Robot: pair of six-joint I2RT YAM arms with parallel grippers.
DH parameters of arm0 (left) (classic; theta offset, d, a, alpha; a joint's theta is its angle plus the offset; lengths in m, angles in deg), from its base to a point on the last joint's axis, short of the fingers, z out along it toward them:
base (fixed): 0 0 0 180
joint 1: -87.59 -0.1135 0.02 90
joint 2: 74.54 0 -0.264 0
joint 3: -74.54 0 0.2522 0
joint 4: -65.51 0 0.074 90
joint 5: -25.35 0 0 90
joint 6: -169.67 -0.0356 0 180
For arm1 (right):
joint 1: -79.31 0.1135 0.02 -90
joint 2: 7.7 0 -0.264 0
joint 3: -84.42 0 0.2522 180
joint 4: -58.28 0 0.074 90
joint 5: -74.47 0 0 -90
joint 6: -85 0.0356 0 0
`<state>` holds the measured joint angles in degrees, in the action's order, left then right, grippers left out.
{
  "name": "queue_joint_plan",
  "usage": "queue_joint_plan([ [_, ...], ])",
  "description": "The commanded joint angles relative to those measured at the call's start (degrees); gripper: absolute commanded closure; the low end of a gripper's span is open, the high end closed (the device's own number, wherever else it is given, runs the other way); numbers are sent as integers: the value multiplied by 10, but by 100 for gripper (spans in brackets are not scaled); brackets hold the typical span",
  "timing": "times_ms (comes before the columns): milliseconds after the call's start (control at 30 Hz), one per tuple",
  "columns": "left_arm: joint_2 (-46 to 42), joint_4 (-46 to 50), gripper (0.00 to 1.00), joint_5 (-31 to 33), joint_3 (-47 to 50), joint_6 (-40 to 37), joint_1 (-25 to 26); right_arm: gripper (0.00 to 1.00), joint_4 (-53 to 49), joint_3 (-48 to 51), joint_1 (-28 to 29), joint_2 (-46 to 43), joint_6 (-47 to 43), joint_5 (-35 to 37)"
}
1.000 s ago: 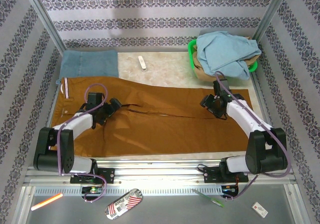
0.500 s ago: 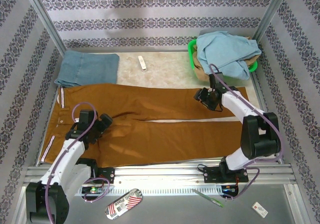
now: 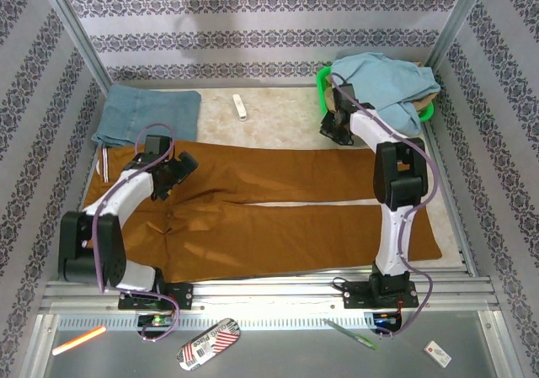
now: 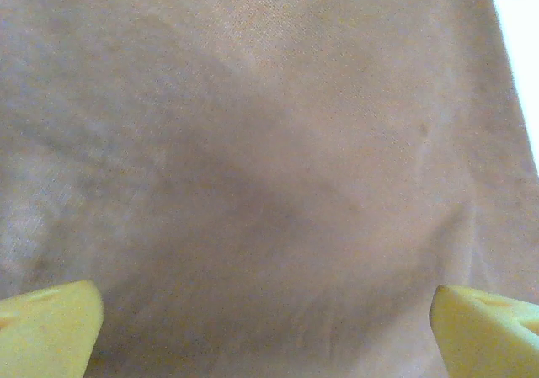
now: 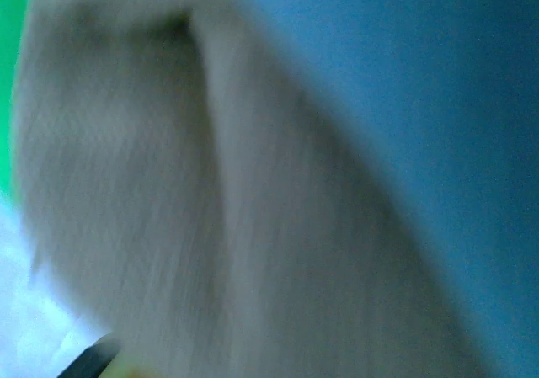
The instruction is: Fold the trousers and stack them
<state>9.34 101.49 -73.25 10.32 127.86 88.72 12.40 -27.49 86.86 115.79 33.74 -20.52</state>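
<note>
Right wrist view badly blurred: a smear of light-blue cloth [image 5: 404, 100] over a tan cloth [image 5: 210, 226], with a sliver of the green basket [image 5: 10, 58] at the left edge. Nothing sharp enough there to pick out fingertips. From above, right gripper [image 3: 333, 130] small and dark against its own arm. Its jaws stand part open; cannot tell whether touching anything. Placed just beside the basket, beyond the far edge of the trousers [image 3: 278, 226]. Basket mostly buried under the heaped cloth, with only its rim showing. Small white object [image 3: 240, 106] on the bare bench [image 3: 278, 113], too small to identify.

Trousers rust-brown, laid lengthwise across the bench. Waistband at the left with its white-and-red striped lining [image 3: 105, 161] turned out, legs running to the right. Narrow pale gap between the legs. Creased around the crotch, smoother toward the hems. Part of the far leg covered by the right arm. Folded denim-blue cloth [image 3: 147, 115] just beyond the waistband corner.

Left gripper [image 3: 181, 174] over the seat of the trousers. In the left wrist view, left gripper [image 4: 269, 332] spread wide, with yellow fingertips [image 4: 50, 327] at the two bottom corners. Holding nothing, only brown fabric below. Contact with the cloth impossible to judge.
</note>
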Motion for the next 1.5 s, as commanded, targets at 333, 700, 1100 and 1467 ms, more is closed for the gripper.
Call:
queue_joint_plan([
  [333,199,-24,0,-84,-215,-49,-65,69,-121,-270,-52,105,-59,-12],
  [700,326,30,0,-64,-412,-63,-113,53,-20,19,54,-109,-56,-68],
  [1100,536,37,1,-91,-611,-22,-119,52,20,254,104,-303,-31,-66],
  [1467,630,-21,3,-97,-713,47,-137,51,2,287,102,-337,-43,-50],
])
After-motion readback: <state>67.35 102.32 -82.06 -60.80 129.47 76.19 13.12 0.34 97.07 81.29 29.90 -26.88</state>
